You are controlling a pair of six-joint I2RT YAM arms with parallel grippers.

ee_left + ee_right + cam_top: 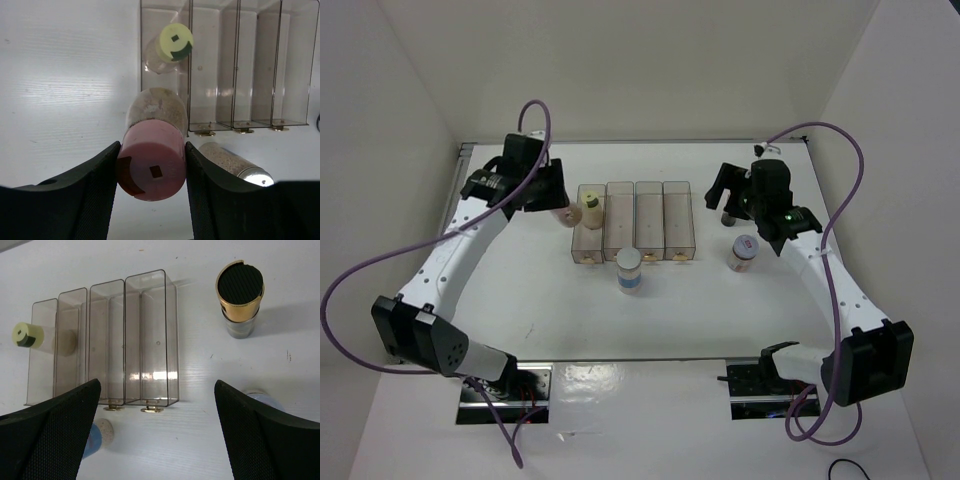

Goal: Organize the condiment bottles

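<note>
My left gripper [556, 204] is shut on the pink-capped jar [152, 165], holding it by the cap just left of the leftmost clear bin [164, 100]. The yellow-green-capped jar [175, 42] stands inside that bin and also shows in the top view [590, 209]. The wider blue-banded jar [629, 271] stands in front of the bins. The white-lidded jar with a red mark [744, 252] stands to the right. The slim dark jar with a black, gold-rimmed cap [240, 296] stands beyond my right gripper [157, 440], which is open and empty above the table.
Four clear rectangular bins [650, 222] stand side by side at the table's middle; the three right ones hold nothing. White walls enclose the table at the back and on both sides. Purple cables loop from both arms.
</note>
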